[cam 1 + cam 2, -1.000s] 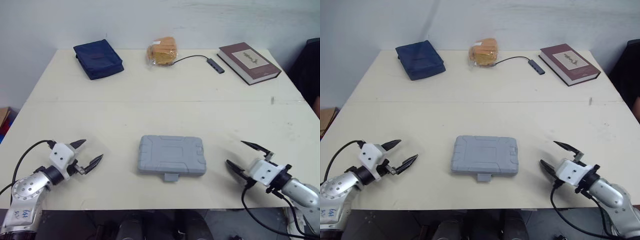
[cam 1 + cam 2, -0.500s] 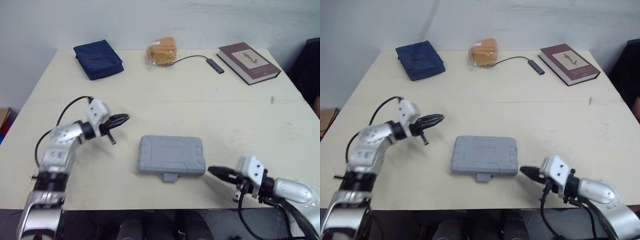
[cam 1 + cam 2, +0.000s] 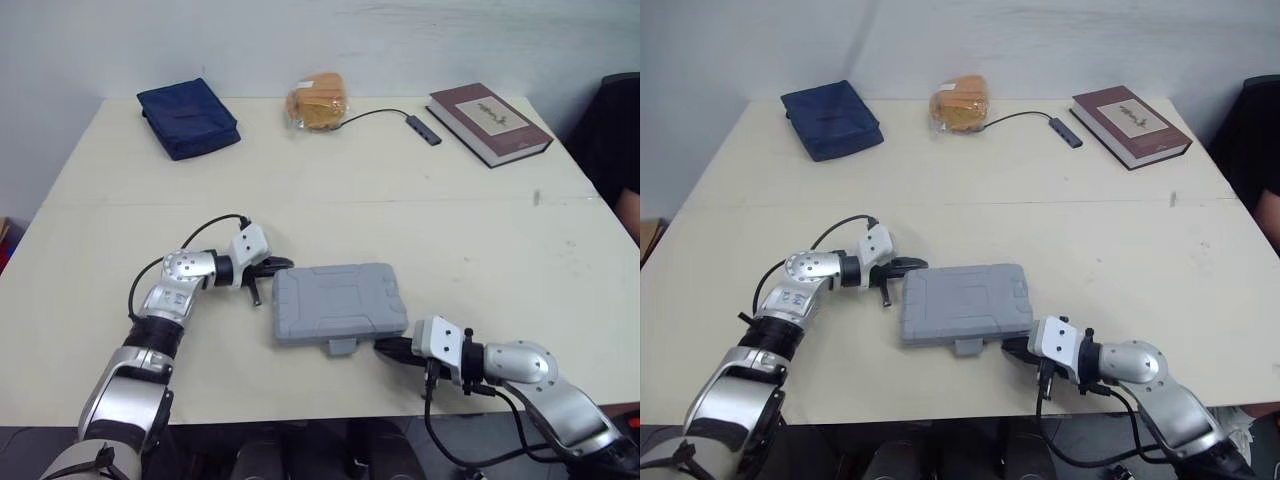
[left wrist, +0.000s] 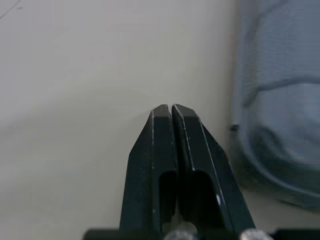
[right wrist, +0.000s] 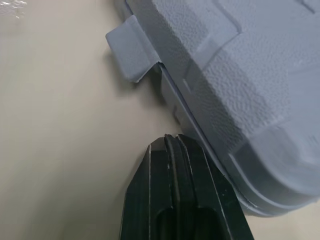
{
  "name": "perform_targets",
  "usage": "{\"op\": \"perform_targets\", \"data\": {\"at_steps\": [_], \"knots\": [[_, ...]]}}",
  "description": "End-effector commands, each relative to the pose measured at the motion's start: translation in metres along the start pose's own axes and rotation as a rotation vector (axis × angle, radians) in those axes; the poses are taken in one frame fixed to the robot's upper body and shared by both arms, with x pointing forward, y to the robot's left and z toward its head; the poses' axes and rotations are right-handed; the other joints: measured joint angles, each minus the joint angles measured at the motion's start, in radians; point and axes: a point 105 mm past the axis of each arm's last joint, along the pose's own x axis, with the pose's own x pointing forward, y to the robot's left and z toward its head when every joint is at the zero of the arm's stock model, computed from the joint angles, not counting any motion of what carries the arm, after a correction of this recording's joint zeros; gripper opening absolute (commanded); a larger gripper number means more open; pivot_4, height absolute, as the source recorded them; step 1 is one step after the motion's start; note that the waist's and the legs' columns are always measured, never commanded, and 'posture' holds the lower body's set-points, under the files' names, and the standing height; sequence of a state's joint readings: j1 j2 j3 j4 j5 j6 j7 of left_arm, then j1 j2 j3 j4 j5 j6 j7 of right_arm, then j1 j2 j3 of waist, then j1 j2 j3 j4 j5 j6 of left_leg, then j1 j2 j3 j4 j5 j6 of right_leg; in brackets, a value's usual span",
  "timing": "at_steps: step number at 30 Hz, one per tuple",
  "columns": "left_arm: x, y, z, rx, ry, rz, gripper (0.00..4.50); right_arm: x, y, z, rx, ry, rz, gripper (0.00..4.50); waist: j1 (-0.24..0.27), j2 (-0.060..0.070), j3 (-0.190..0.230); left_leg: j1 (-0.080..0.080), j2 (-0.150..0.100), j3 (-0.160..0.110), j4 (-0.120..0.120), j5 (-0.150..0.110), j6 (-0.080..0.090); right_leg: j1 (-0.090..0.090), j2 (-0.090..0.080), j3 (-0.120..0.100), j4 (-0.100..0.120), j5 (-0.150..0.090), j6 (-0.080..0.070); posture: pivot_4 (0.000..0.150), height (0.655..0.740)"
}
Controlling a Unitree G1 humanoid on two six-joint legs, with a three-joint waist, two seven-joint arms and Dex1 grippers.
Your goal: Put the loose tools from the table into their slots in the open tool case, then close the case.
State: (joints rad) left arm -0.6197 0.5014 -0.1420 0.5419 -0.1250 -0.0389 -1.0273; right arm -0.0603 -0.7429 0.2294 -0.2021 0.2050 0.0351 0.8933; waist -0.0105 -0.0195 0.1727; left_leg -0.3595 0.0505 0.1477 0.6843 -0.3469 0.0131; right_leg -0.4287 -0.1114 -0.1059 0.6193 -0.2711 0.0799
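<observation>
Because the grey tool case [image 3: 340,303] lies closed near the front of the table [image 3: 420,230], whatever is inside is hidden. The left claw [image 3: 286,264], fingers pressed together and holding nothing, points at the case's far left corner, just beside it. The right claw [image 3: 382,347], likewise pinched together and empty, sits against the front rim, just right of the latch tab [image 5: 127,50]. Well behind lie a blue pouch [image 3: 188,119], bagged bread [image 3: 317,102], a cabled hub [image 3: 425,130] and a book [image 3: 489,123].
</observation>
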Motion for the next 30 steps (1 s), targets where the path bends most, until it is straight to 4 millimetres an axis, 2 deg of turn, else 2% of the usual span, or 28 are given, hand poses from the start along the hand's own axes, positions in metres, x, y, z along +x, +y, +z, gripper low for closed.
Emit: {"op": "perform_targets", "data": {"at_steps": [1,7,9,13,18,20,23,25,28,30], "knots": [[-0.014,-0.016,0.005,0.019,-0.039,-0.039,0.05,-0.01,-0.028,-0.02,-0.046,0.094,-0.074,0.0,-0.001,0.0,0.0,0.0,0.0,0.0,0.0,0.0,0.0,0.0,0.0,0.0,0.0,0.0,0.0,0.15,0.74],[-0.023,-0.03,0.007,-0.036,-0.103,0.036,0.05,-0.002,-0.051,-0.026,-0.029,0.074,-0.138,0.0,0.008,0.0,0.0,0.001,0.0,-0.001,0.0,0.001,0.0,0.001,-0.003,0.0,0.001,0.0,0.0,0.15,0.74],[-0.027,-0.044,0.012,-0.064,-0.166,0.06,0.05,0.001,-0.062,-0.031,-0.029,0.067,-0.218,0.0,0.006,-0.001,-0.001,0.001,-0.001,-0.001,0.0,0.001,0.0,0.001,-0.003,0.0,0.002,0.0,0.0,0.15,0.74],[-0.035,-0.062,0.007,-0.115,-0.166,0.097,0.05,-0.001,-0.077,-0.034,-0.021,0.046,-0.33,0.0,0.002,-0.001,-0.001,0.002,0.0,0.0,0.0,0.0,0.0,0.001,-0.006,0.001,0.001,0.0,0.0,0.15,0.74],[-0.043,-0.063,0.004,-0.112,-0.146,0.155,0.05,-0.016,-0.076,-0.04,-0.031,0.055,-0.353,0.0,0.012,0.0,-0.001,0.003,0.0,-0.002,0.0,0.0,-0.001,0.002,-0.006,0.001,0.002,0.0,0.0,0.15,0.74],[-0.05,-0.055,0.008,-0.094,-0.156,0.191,0.05,-0.027,-0.077,-0.037,-0.055,0.035,-0.38,0.0,0.012,0.0,-0.001,0.003,0.0,-0.002,-0.001,-0.001,-0.001,0.002,-0.007,0.001,0.001,0.0,0.0,0.15,0.74],[-0.058,-0.037,0.043,-0.102,-0.331,0.233,0.05,-0.045,-0.077,-0.044,-0.021,0.066,-0.424,0.0,0.015,0.0,-0.001,0.002,0.0,-0.001,-0.001,-0.001,-0.001,0.002,-0.007,0.001,0.0,0.0,0.0,0.15,0.74],[-0.056,-0.031,0.063,-0.086,-0.377,0.196,0.05,-0.054,-0.074,-0.042,-0.006,0.051,-0.44,0.0,0.021,0.0,-0.001,0.002,0.0,-0.002,-0.001,-0.001,0.0,0.002,-0.007,0.0,0.0,0.0,0.0,0.15,0.74],[-0.031,-0.041,0.09,0.017,-0.362,0.027,0.05,-0.06,-0.063,-0.027,0.007,-0.033,-0.448,0.0,0.029,0.001,-0.001,0.002,-0.001,-0.002,-0.001,-0.001,-0.001,0.002,-0.005,0.0,0.0,0.0,0.001,0.15,0.74],[-0.015,-0.048,0.1,0.058,-0.357,-0.053,0.05,-0.058,-0.055,-0.015,-0.003,-0.08,-0.432,0.0,0.031,0.003,-0.001,0.002,-0.001,-0.001,-0.001,-0.001,-0.001,0.002,-0.003,0.001,0.0,0.0,0.001,0.15,0.74]]}}
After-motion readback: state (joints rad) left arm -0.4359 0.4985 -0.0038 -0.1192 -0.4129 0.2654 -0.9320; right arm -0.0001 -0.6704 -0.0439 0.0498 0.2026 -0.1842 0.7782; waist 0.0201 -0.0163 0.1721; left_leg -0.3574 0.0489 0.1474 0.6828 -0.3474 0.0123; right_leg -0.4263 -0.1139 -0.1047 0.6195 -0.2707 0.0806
